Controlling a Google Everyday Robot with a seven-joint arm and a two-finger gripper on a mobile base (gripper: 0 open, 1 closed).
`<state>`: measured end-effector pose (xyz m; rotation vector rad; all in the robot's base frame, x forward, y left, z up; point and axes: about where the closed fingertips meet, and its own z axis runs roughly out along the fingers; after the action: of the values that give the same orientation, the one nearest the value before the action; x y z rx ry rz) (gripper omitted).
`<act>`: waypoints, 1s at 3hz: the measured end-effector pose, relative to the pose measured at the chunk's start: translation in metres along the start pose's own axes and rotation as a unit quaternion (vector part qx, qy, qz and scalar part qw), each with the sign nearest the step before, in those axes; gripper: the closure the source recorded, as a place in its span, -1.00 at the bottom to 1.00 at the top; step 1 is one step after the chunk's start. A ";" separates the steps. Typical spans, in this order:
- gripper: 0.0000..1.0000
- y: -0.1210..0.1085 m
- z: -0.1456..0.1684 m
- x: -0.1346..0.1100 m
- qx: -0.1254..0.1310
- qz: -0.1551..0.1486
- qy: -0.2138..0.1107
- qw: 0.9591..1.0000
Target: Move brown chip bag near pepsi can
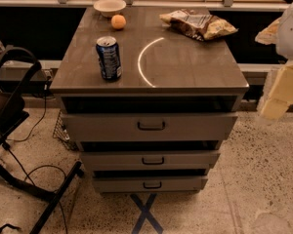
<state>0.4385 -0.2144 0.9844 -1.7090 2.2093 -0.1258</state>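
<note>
My pale gripper (281, 94) hangs off right, and it's open and empty. The crinkly brown foil chip bag (198, 24) could slip, or topple the upright blue pepsi can (109, 57).

Tool (277, 97) right of cabinet (190, 65); brown chip bag (198, 24) and pepsi can (109, 57) apart.

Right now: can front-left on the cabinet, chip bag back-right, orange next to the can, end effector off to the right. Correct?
No. The orange sits at the back beside the bowl, far from the can; the camera view shows it. Rest holds: bag back-right, end effector off the cabinet's right side.
</note>
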 end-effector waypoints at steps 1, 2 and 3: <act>-1.00 0.000 0.000 0.000 0.000 0.000 0.000 1.000; -1.00 -0.019 0.007 0.007 0.072 0.057 0.026 0.995; -1.00 -0.048 0.014 0.022 0.164 0.101 0.046 0.980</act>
<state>0.4823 -0.2468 0.9802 -1.3210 2.2605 -0.4965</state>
